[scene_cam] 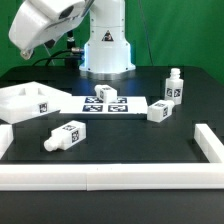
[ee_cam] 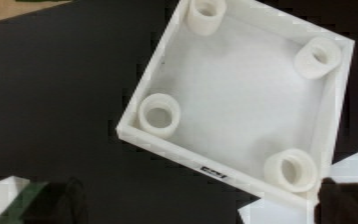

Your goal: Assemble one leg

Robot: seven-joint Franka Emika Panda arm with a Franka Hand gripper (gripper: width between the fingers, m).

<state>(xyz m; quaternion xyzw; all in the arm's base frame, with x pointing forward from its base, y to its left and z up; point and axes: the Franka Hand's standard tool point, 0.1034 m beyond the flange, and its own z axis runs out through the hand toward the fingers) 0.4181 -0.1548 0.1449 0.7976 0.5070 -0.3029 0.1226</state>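
Four legs show in the exterior view. One leg (scene_cam: pixel 173 85) stands upright at the right. A second leg (scene_cam: pixel 160 111) lies near the marker board's right end. A third leg (scene_cam: pixel 67 135) lies on its side toward the front, peg pointing to the exterior view's left. My arm (scene_cam: pixel 45 30) hangs high at the back left, above the large white panel (scene_cam: pixel 25 100). In the wrist view my gripper (ee_cam: pixel 197 205) is open and empty, its dark fingers (ee_cam: pixel 51 200) apart, well above the panel (ee_cam: pixel 229 90). No leg shows in the wrist view.
The panel has four round sockets, one near each corner (ee_cam: pixel 158 112). The marker board (scene_cam: pixel 105 103) lies at the table's middle. White border rails run along the front (scene_cam: pixel 110 178) and the right (scene_cam: pixel 210 145). The robot base (scene_cam: pixel 105 45) stands at the back.
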